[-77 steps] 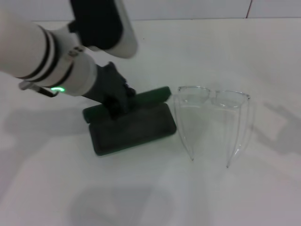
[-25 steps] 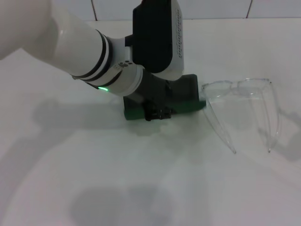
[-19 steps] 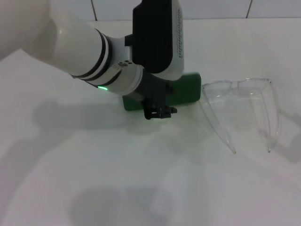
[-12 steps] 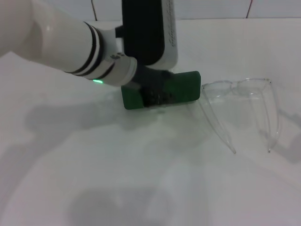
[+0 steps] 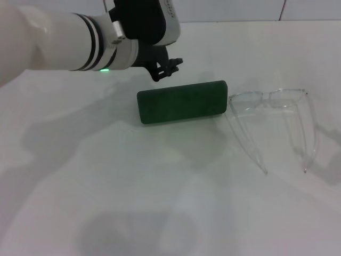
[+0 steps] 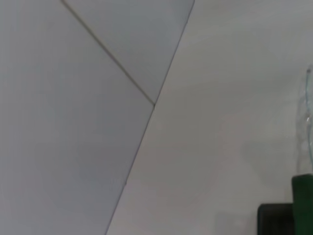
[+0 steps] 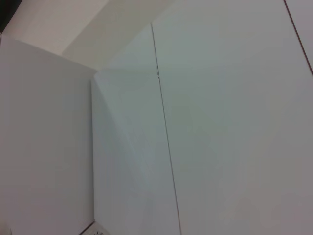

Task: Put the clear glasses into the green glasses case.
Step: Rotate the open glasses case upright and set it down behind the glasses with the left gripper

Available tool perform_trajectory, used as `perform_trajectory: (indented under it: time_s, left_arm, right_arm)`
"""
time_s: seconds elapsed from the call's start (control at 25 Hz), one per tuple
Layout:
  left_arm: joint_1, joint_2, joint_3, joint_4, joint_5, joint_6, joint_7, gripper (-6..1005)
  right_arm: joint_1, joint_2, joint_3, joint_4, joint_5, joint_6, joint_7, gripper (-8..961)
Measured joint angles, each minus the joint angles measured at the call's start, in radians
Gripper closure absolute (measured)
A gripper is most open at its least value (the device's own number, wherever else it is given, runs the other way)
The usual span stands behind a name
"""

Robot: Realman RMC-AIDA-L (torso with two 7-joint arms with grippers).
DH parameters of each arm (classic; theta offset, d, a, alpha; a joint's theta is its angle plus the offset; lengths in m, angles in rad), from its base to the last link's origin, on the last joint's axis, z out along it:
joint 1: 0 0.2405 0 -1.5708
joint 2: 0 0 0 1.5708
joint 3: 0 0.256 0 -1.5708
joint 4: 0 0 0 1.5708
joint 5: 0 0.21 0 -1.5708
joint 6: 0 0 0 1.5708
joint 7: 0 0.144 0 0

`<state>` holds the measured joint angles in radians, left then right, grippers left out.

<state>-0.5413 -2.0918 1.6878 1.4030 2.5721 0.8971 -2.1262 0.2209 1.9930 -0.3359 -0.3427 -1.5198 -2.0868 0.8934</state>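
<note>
White table (image 5: 160, 202): shut green glasses case (image 5: 181, 101), no readable lettering; left gripper (image 5: 166, 68) state unclear.

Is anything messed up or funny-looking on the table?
One thing: the green glasses case lies shut while the clear glasses sit outside, beside it, arms unfolded. The left gripper hovers behind the case, holding nothing.

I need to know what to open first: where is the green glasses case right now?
In the head view the green glasses case lies shut mid-table, just left of the clear glasses, with the left gripper above its far edge.
</note>
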Motion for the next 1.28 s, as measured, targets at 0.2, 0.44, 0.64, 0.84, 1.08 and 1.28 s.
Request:
perform_trajectory:
  time_s: [0.2, 0.44, 0.64, 0.84, 1.08, 1.28]
  left_arm:
    - [-0.006, -0.002, -0.010, -0.048, -0.007, -0.047, -0.010, 604]
    - [-0.020, -0.002, 0.011, -0.101, -0.004, -0.056, -0.006, 605]
    - [-0.036, -0.001, 0.022, -0.135, -0.001, -0.045, -0.011, 604]
    - [-0.036, -0.001, 0.023, -0.133, -0.001, -0.018, -0.011, 604]
    - [-0.035, 0.000, 0.025, -0.117, -0.004, 0.030, -0.012, 604]
    - [-0.034, 0.000, 0.045, -0.084, -0.007, 0.097, -0.015, 605]
  right_arm:
    - [0.000, 0.000, -0.002, 0.008, -0.002, 0.002, -0.007, 173]
    - [0.007, 0.000, -0.010, 0.024, -0.002, 0.006, -0.015, 174]
    - [0.006, 0.000, -0.012, 0.030, -0.005, 0.010, -0.021, 174]
    - [0.003, 0.000, -0.012, 0.031, -0.005, 0.011, -0.022, 173]
    - [0.002, 0.000, -0.012, 0.032, -0.005, 0.012, -0.022, 173]
    - [0.003, 0.000, -0.012, 0.031, -0.005, 0.012, -0.022, 173]
